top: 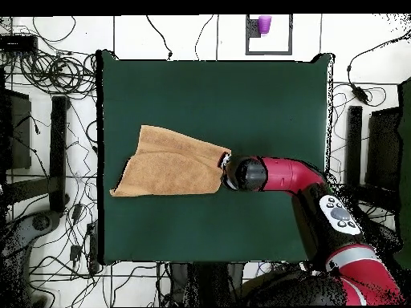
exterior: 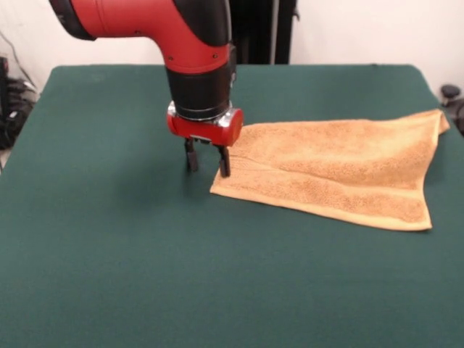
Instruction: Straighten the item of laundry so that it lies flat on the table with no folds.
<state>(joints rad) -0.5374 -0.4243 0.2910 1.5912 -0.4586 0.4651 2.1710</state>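
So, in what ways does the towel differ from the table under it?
The towel is orange-tan and fluffy, while the table is dark green and smooth. The towel is far smaller, covering only part of the table. The towel lies folded with ridges; the table is flat. The gripper stands at the towel's edge.

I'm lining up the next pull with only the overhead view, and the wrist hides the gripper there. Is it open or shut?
Observer: Open. In the front view the gripper has its fingers apart, one at the towel's corner nearest the arm, the other over bare table.
Operator: Is the towel flat yet?
Observer: No. The front view shows a long ridge running across it, and the corner farthest from the gripper seems to curl upward.
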